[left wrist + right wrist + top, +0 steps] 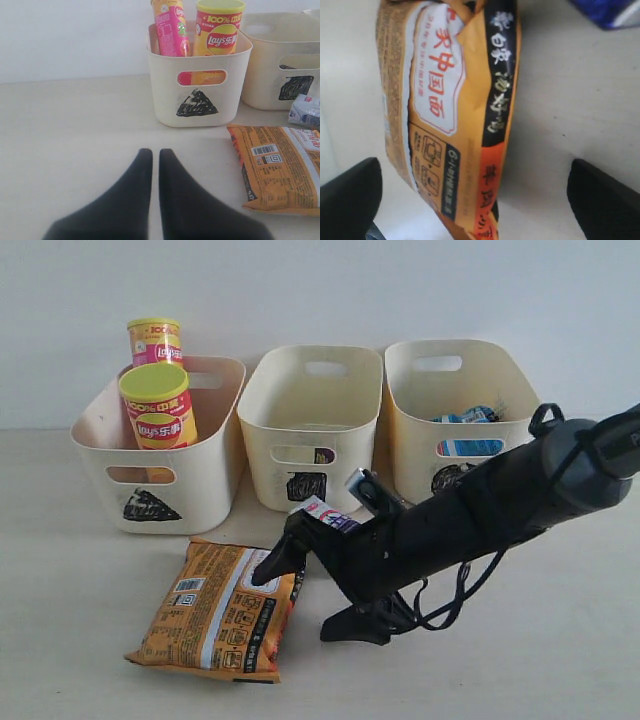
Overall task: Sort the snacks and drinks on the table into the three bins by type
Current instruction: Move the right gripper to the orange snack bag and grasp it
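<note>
While the right gripper (293,605) stands with its jaws spread wide, gripping nothing, we see the orange packet (215,610) lying flat on the table (70,640) at the lower centre-left of the exterior view. One end of it sits between the two fingers (350,200), with a gap on each side. We find the left gripper (155,165) closed and empty over bare table. Both chip tubes (158,405) stand in the triangle bin (205,490) at upper left.
</note>
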Motion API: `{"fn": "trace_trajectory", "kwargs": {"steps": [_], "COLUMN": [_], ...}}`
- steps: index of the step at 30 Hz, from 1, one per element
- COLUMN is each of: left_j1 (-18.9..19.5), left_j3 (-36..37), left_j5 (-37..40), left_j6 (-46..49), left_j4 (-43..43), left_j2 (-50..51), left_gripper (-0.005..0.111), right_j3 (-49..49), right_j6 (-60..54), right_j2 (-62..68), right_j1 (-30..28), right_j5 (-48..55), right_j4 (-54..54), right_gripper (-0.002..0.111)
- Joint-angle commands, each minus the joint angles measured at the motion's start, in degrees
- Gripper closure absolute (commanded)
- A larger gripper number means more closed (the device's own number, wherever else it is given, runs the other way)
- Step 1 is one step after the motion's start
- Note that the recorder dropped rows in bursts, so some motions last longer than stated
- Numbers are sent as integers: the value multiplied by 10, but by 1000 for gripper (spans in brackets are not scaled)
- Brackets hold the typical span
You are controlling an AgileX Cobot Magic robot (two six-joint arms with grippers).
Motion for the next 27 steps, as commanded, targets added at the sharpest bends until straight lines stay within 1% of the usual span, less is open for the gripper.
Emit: {"fn": "trace_trajectory", "kwargs": {"steps": [1, 8, 14, 16, 17, 18, 19, 24, 25, 27], "left_j1": [2, 2, 2, 2, 2, 2, 2, 2, 2, 2], "left_j3": [2, 2, 2, 2, 2, 2, 2, 2, 2, 2], "left_j5": [-1, -1, -1, -1, -1, -1, -1, -1, -1, -1], "left_j6": [-4, -4, -4, -4, -4, -4, -4, -4, -4, -4], "left_j4": [0, 0, 0, 0, 0, 0, 0, 0, 0, 0], "left_j2": [-2, -2, -2, -2, -2, -2, -2, -2, -2, -2], "left_gripper": [102, 102, 102, 102, 102, 102, 102, 102, 102, 102], "right_j3": [-2, -35, -58, -61, -61, -61, -61, -61, -61, -61], "right_j6": [-35, -40, -29, -28, -28, -28, -28, -30, -30, -30], "right_j2": [26, 62, 77, 79, 79, 79, 79, 79, 79, 76], "right_j1": [24, 50, 63, 63, 63, 63, 63, 63, 62, 61], "right_j5": [-31, -33, -56, -60, -63, -65, -65, -67, -66, -64], "right_j4": [34, 48, 47, 47, 47, 47, 47, 47, 47, 47], "right_gripper": [15, 15, 15, 19, 25, 33, 43, 103, 108, 107]}}
